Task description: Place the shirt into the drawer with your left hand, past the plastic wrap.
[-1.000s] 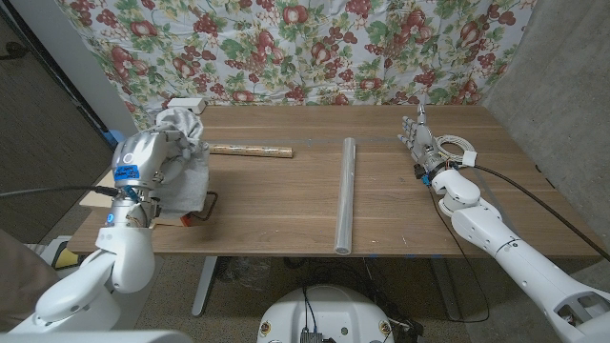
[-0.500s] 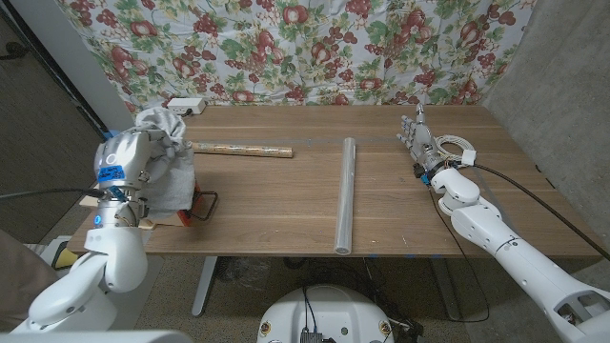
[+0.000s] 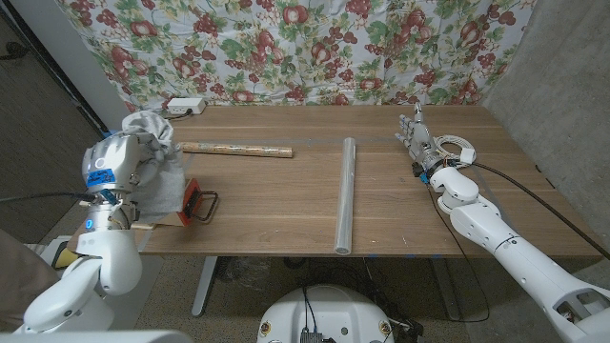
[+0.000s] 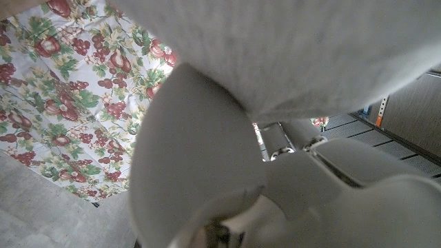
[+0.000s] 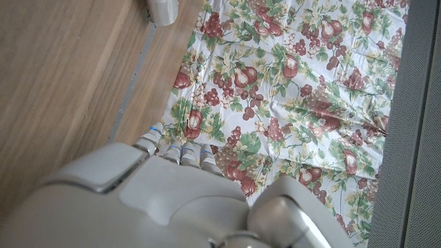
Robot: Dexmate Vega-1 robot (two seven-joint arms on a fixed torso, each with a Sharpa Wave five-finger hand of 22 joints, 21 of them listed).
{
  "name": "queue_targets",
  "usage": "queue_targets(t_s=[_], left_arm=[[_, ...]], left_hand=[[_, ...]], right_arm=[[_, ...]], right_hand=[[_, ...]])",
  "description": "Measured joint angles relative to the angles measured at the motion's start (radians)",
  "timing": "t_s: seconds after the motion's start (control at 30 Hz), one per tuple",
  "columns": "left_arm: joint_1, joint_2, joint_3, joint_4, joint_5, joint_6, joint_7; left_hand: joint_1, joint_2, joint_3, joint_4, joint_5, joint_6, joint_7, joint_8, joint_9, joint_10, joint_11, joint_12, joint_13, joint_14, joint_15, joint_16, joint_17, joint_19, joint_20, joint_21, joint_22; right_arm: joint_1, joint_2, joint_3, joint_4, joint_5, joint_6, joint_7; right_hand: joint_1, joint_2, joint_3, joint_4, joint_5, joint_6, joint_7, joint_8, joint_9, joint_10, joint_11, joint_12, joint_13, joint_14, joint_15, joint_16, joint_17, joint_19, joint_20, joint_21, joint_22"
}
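Observation:
My left hand [image 3: 112, 168] grips the bunched grey-white shirt [image 3: 157, 162] at the table's left edge. The cloth hangs down over the open wooden drawer [image 3: 193, 202], which has a red front and a black handle. I cannot tell whether the shirt touches the drawer's inside. In the left wrist view the shirt [image 4: 310, 48] covers the area above my left hand [image 4: 207, 172]. The clear plastic wrap roll [image 3: 346, 195] lies lengthwise mid-table, well to the right of the shirt. My right hand [image 3: 416, 135] is held level above the far right of the table, fingers straight and holding nothing.
A brown paper roll [image 3: 236, 149] lies crosswise between the drawer and the plastic wrap. A white box [image 3: 186, 104] sits at the back left edge. A coiled cable [image 3: 463, 148] lies beside my right hand. A floral cloth hangs behind the table [image 3: 276, 200].
My left arm has carried the shirt leftward to the table's left edge, uncovering the drawer's red front and more of the brown roll. The right arm has not moved.

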State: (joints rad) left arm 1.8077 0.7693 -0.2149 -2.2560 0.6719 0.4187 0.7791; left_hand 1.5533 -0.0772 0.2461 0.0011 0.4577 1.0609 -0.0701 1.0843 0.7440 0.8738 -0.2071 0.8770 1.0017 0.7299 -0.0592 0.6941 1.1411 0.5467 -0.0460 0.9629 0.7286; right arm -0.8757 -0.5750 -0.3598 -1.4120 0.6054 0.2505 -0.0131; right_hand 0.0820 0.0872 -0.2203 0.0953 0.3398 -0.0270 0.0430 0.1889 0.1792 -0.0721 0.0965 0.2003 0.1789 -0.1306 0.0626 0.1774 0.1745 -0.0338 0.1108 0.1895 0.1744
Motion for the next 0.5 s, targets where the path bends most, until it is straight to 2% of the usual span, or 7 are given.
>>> queue_targets(t_s=[0.5], left_arm=[[-0.028, 0.008, 0.022, 0.029, -0.008, 0.001, -0.016]], left_hand=[[0.000, 0.000, 0.000, 0.000, -0.006, 0.000, 0.000, 0.000, -0.003, 0.000, 0.000, 0.000, -0.002, 0.000, 0.000, -0.002, -0.002, -0.003, -0.001, 0.000, -0.001]], right_arm=[[-0.004, -0.003, -0.001, 0.000, -0.001, -0.002, -0.002]], right_hand=[[0.000, 0.000, 0.000, 0.000, 0.000, 0.000, 0.000, 0.000, 0.000, 0.000, 0.000, 0.000, 0.000, 0.000, 0.000, 0.000, 0.000, -0.004, 0.004, 0.000, 0.000]])
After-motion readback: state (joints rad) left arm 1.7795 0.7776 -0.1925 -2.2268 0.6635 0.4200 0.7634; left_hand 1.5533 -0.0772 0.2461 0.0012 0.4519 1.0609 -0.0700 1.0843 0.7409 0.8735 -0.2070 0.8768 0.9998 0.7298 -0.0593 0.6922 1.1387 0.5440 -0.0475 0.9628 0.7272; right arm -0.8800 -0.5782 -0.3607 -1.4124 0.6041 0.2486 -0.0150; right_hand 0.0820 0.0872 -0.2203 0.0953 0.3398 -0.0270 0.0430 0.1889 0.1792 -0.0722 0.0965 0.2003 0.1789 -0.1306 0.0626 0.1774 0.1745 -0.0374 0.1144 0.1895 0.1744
